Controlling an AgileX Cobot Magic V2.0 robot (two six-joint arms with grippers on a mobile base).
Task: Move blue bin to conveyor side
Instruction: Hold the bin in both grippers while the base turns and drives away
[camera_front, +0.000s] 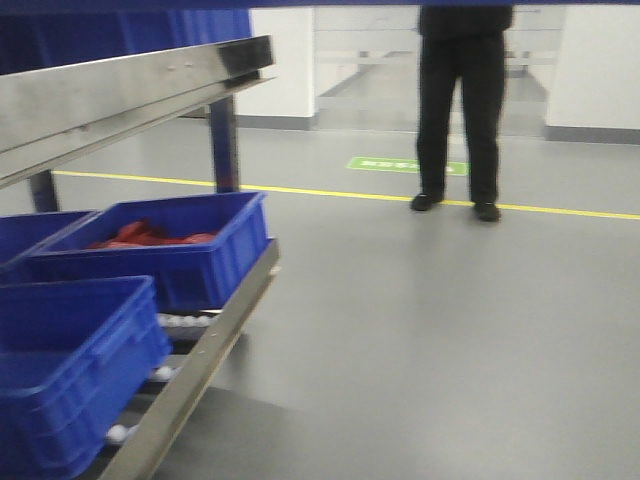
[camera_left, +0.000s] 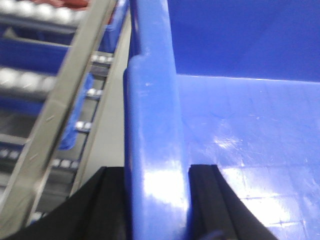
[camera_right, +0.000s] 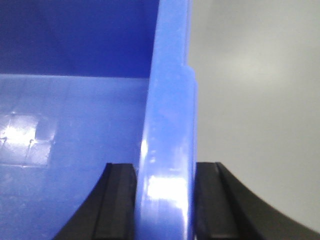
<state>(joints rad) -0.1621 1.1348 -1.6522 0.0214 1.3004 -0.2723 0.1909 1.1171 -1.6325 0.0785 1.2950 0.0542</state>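
Bin rim clamped, left gripper, right gripper

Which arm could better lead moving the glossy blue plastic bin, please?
Right, probably: the right gripper clamps the blue bin with open grey floor alongside, while the left gripper clamps it beside the shiny steel rail.

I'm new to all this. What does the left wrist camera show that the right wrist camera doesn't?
Only the left wrist view shows a slanting steel rail and a rack of small white rollers beside the blue bin. Only the right wrist view shows a wide stretch of bare grey floor past the bin's outer wall. Both show the bin's thick glossy rim running up the picture with a black finger on each side: the left gripper and the right gripper each clamp it, with the bin's inside in view.
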